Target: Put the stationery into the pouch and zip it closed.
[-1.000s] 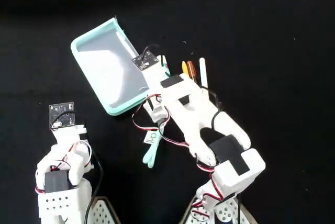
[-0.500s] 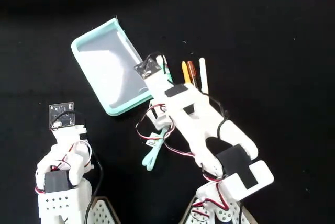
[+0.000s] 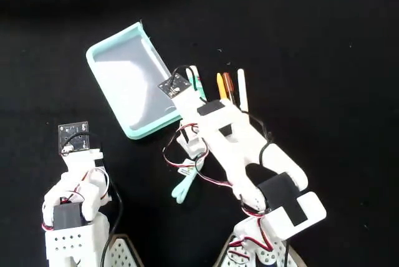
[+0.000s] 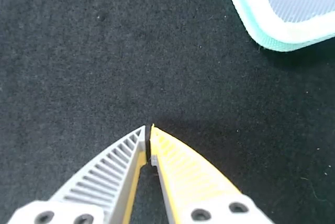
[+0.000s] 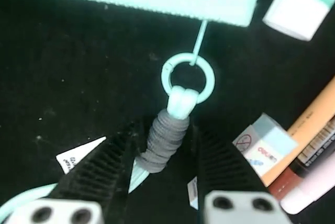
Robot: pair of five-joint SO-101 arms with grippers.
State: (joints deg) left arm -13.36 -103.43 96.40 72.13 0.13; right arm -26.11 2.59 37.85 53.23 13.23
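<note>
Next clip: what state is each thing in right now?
Mint-edged flat pouch: lying on the black table, zip state unclear.
Mint ring zip pull: on the table, tied to the pouch's edge.
Orange, brown and white pens: outside pouch, side by side.
White-and-blue eraser: outside pouch.
Left gripper: shut, empty.
Right gripper: around the pull's grey-wrapped strap, grip unclear.

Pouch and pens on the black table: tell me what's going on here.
The right gripper sits around the strap at a corner of the teal pouch. The pens and an eraser lie beside the pouch, not yet inside. The left gripper rests shut over bare black cloth, apart from everything.
</note>
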